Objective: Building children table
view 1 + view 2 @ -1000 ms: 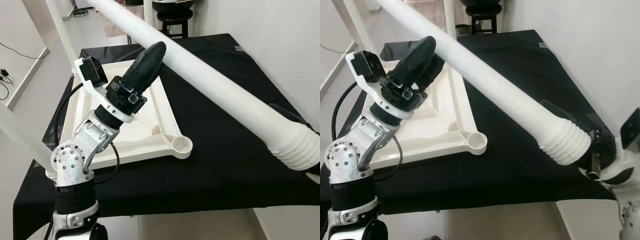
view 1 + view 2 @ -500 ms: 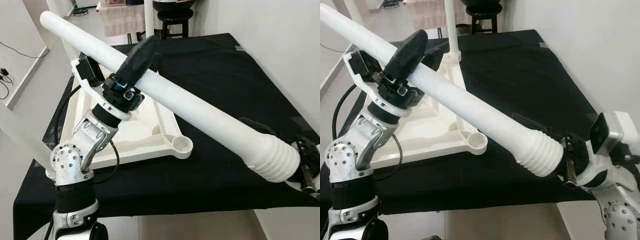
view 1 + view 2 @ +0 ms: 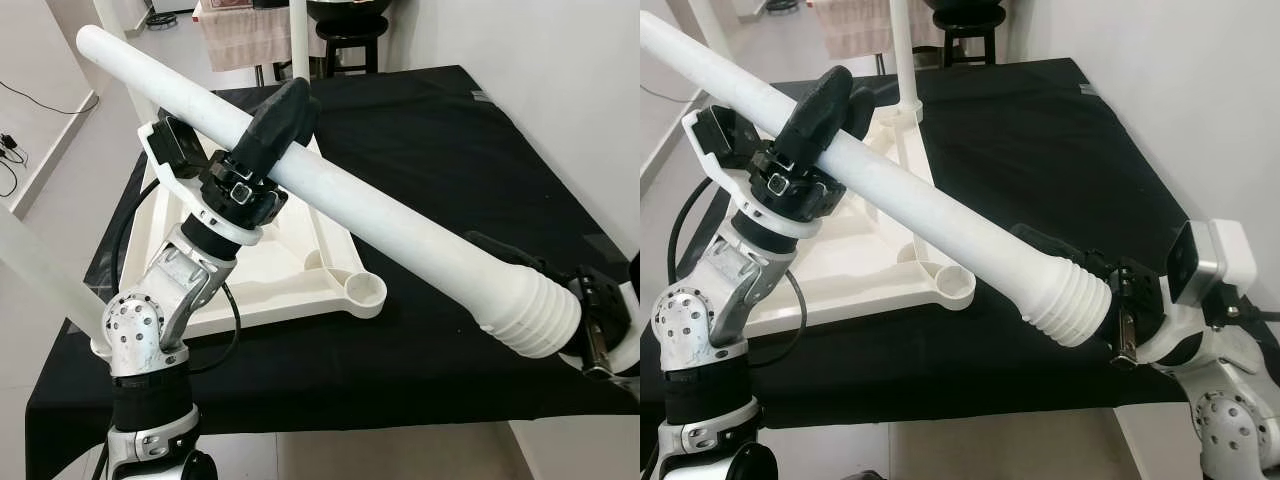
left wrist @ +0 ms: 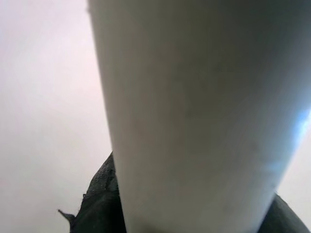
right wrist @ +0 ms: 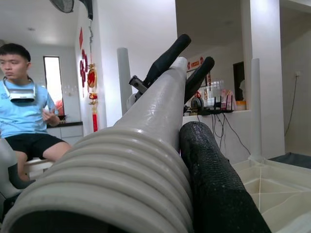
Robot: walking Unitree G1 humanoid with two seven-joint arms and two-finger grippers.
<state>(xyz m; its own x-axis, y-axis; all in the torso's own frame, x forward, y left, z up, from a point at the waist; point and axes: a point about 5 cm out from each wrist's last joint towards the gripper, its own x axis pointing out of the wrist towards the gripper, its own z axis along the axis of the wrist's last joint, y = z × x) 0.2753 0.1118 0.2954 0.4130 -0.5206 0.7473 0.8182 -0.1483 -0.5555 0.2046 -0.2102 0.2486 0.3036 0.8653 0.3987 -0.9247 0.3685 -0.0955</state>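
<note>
White table leg (image 3: pixel 400 225) (ribbed end) sits gripped by both tools (image 3: pixel 283 110) (image 3: pixel 1080 262).

The table leg (image 3: pixel 370 205) slants above the upturned tabletop (image 3: pixel 300 270) on the cloth (image 3: pixel 460 170).

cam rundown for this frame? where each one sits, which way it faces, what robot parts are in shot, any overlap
Left and right eye: head, facing forward and down at the table top on black cloth; both arms show.
Left wrist: left arm, close against the white leg; both fingers show.
Right wrist: right arm, along the leg's ribbed end toward the left gripper; a person sits beyond.
Shared: all four show the leg.
</note>
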